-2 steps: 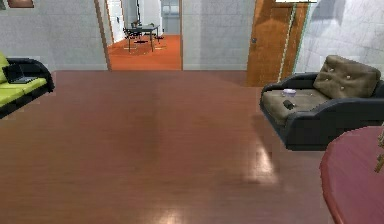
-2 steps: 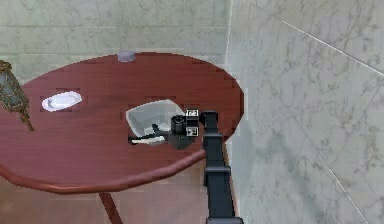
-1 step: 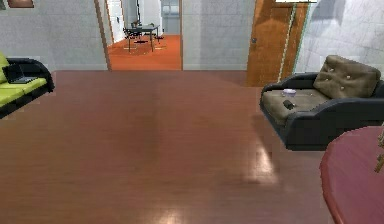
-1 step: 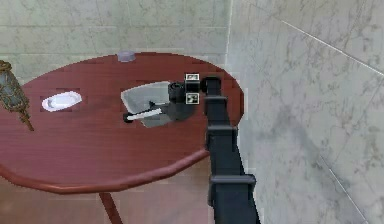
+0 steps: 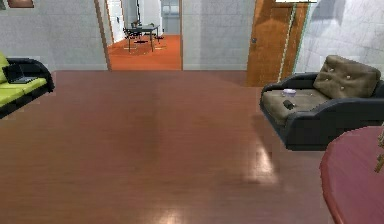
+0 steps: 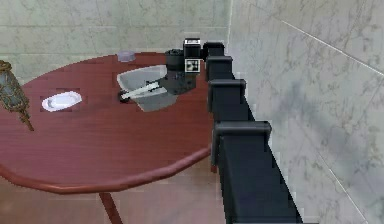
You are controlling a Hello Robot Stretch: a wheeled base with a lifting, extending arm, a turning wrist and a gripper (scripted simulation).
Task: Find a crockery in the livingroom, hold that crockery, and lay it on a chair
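Where jaws end, grey dish (image 6: 133, 80) lies on table (image 6: 120, 140); hold unclear.

Here's a pale grey, shallow squarish dish (image 6: 143, 86) sitting flat on the round reddish-brown wooden table (image 6: 110, 140), toward its far side, with the gripper's thin white-and-dark finger reaching slantwise over it. Well to its left, a small flat white plate (image 6: 62, 101) rests near the table's edge. Over at the forward view's right, a dark grey padded armchair (image 5: 318, 108) with a brown back cushion (image 5: 346, 76) stands upright on the floor.
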